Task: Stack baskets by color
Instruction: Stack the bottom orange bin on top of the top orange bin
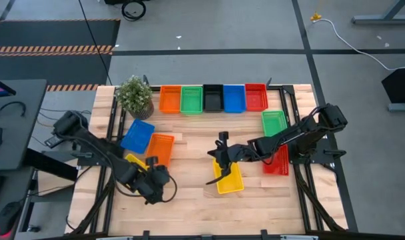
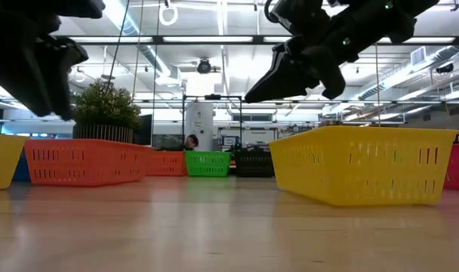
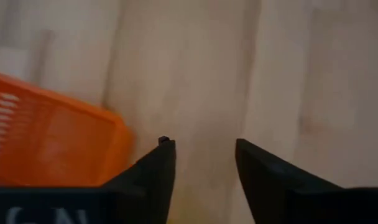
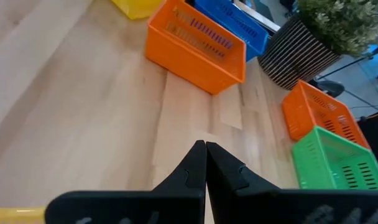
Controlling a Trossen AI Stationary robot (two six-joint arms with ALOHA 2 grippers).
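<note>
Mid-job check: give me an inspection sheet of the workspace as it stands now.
Surface: wooden table, bare at front.
Job's things: back row of five baskets, orange to red; loose blue, orange, green, red, two yellow; none stacked.
Clutter: plant.
Grippers: left claw open over table; right claw shut above yellow basket.
Cables: white cord on floor.
Surroundings: desk at left.
</note>
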